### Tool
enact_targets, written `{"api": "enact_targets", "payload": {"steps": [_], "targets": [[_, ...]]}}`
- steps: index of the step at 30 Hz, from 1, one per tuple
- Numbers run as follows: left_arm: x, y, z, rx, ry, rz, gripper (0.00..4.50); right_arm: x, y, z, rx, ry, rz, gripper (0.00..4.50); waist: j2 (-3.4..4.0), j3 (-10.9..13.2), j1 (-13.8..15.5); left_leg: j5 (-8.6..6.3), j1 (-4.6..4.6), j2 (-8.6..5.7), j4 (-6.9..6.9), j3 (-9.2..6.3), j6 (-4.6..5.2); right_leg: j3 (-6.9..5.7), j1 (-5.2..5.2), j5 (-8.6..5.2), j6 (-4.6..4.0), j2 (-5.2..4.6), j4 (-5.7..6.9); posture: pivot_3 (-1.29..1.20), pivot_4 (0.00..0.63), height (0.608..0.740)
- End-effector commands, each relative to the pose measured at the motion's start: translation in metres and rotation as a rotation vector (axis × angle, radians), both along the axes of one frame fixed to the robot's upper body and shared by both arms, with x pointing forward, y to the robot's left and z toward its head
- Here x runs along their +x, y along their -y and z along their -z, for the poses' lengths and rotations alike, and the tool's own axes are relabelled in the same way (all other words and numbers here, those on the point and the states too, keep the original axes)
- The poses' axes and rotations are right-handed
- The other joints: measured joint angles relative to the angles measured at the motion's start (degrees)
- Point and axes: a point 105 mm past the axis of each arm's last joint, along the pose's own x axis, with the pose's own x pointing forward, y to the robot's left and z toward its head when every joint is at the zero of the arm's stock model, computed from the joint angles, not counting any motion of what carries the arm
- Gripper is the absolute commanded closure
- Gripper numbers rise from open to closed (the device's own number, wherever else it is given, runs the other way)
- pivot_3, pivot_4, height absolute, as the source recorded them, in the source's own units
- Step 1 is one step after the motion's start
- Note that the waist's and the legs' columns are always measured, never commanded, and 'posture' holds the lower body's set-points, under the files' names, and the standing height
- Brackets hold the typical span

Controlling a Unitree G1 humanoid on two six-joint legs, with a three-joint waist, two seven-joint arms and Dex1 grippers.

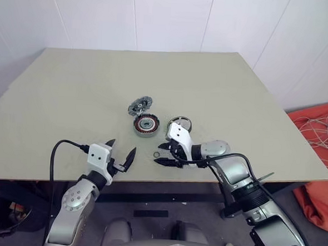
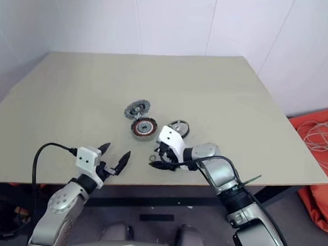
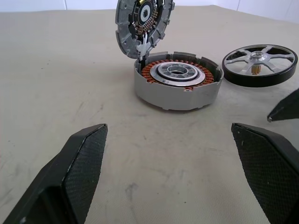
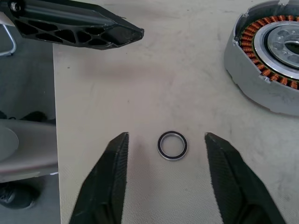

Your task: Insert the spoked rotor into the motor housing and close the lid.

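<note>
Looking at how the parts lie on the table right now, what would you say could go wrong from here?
1. The right gripper has its open fingers either side of the tiny ring, not the spoked rotor; it might pick up the wrong part.
2. The lid stands tilted up over the motor housing; a nudge might drop it shut before the rotor goes in.

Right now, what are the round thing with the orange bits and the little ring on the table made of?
The motor housing looks like dull grey metal outside, with a ring of shiny copper-coloured wire windings and a bright silver hub. The little ring looks like shiny metal at the inner edge with a dark band around it, maybe rubber or dark metal; I can't tell which.
</note>
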Motion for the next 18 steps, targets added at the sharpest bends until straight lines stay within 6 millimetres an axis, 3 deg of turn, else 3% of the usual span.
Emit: {"api": "enact_targets", "payload": {"steps": [1,18], "targets": [[0.002,0.0,-0.011,-0.004,0.043,0.001,0.0,0.004,-0.009,-0.013,0.0,0.052,-0.036,1.09,0.0,0.0,0.0,0.0,0.0,0.0,0.0,0.0,0.0,0.0,0.0,0.0,0.0,0.0,0.0,0.0,0.0,0.74],[0.001,0.001,-0.009,-0.002,0.044,-0.005,0.0,0.007,-0.017,0.001,-0.033,-0.011,-0.037,1.09,0.0,0.0,-0.03,0.0,0.0,0.0,0.03,0.0,0.0,0.0,0.0,0.01,-0.01,0.0,0.02,0.0,0.0,0.74]]}}
